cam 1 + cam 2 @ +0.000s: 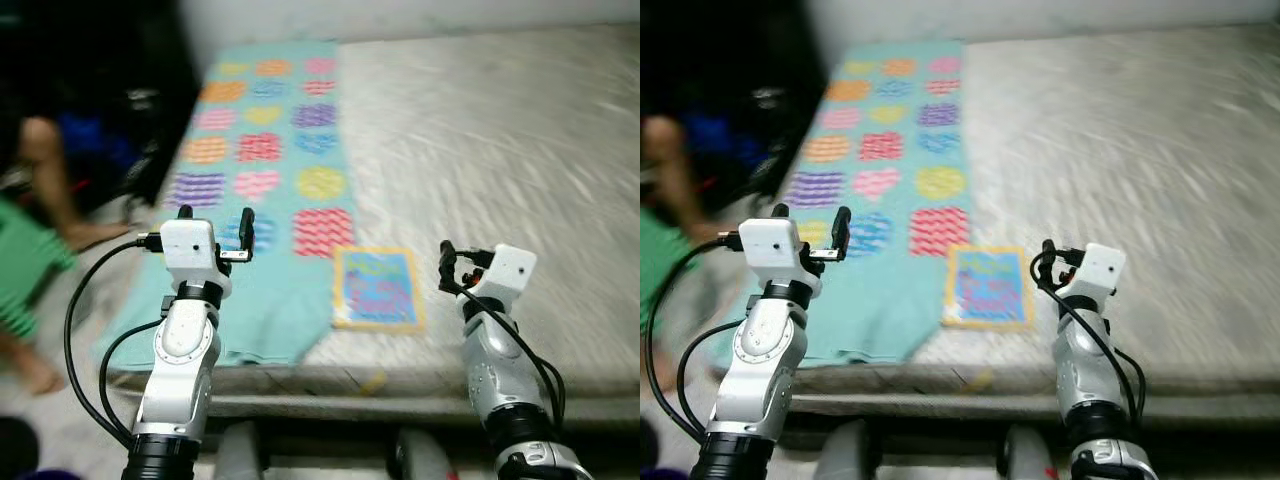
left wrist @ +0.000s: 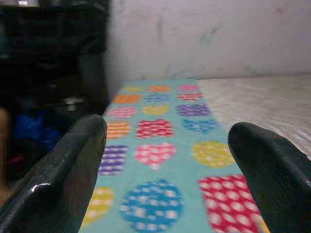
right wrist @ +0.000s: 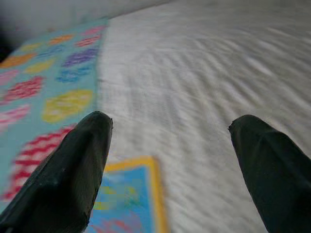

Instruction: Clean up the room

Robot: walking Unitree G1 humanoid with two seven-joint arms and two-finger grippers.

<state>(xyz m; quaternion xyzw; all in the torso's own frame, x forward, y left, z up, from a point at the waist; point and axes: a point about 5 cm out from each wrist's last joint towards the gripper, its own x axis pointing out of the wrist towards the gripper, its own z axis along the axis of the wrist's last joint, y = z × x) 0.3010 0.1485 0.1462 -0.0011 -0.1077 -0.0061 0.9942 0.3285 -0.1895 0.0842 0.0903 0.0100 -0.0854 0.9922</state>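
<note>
Both end effectors gape; blurry book (image 1: 377, 289) on mattress (image 1: 500, 130).

I'm looking at a bedroom, I think, though the picture is blurred: a bare grey mattress (image 1: 500, 140) against a pale wall (image 2: 204, 34), a heart-patterned blanket (image 1: 265, 150) along its left edge, a person's bare legs (image 1: 45, 180) beside it.

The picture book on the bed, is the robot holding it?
No, the picture book lies flat on the bed between both open grippers, touched by neither.
</note>
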